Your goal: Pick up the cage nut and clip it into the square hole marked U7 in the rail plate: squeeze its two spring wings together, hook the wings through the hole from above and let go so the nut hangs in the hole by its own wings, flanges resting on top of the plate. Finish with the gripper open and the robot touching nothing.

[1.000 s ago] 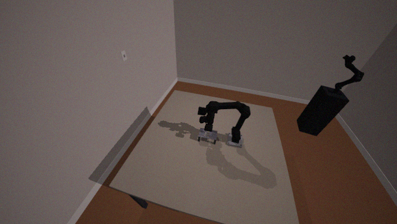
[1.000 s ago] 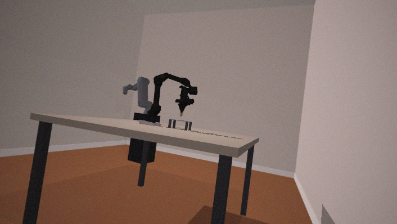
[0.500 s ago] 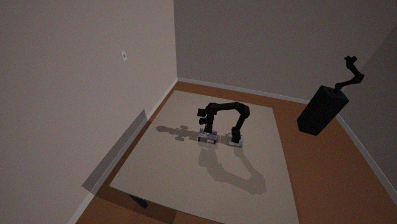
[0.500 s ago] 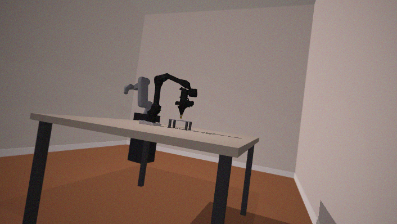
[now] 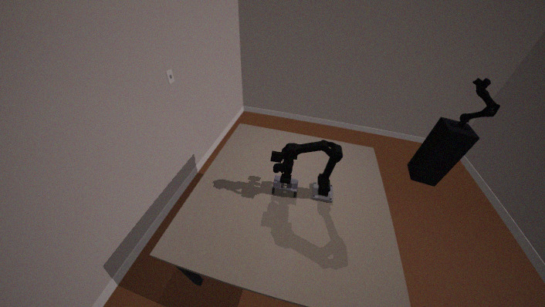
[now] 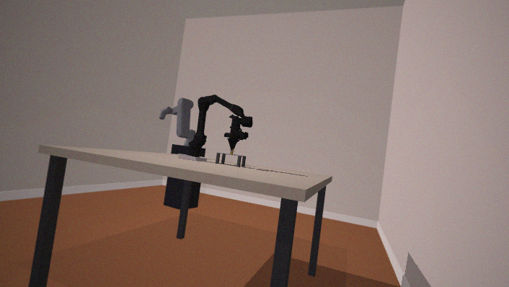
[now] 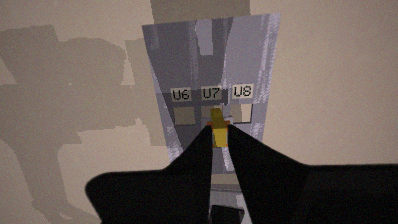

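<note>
From here I see dim grey walls (image 5: 328,58) (image 6: 288,72) around an orange-brown floor (image 5: 444,231) (image 6: 119,223), white baseboards (image 5: 332,124) (image 6: 324,215) edging it.

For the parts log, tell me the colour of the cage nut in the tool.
The cage nut is yellow; the wrist view shows it best.

The tabletop (image 5: 239,231) (image 6: 144,166) looks smooth and matt, a pale beige board without visible grain. The rail plate (image 5: 279,178) (image 6: 234,154) (image 7: 250,55) has a grey, metal-like face with lighter, streaky bands. Its labels (image 7: 211,93) look matt, like paper or plain plastic. The arm (image 5: 309,147) (image 6: 202,124) is black and mostly matt, like plastic or coated metal, and the end effector (image 5: 286,180) (image 6: 232,150) (image 7: 218,130) has smooth, dull black fingers. Between them, the cage nut (image 6: 232,152) (image 7: 219,136) shows flat yellow faces; its material is unclear. The table legs (image 6: 50,216) look dark and matt, the walls (image 5: 116,116) (image 6: 288,90) matt and finely speckled, and the orange-brown floor (image 5: 444,231) (image 6: 119,231) dull.
</note>
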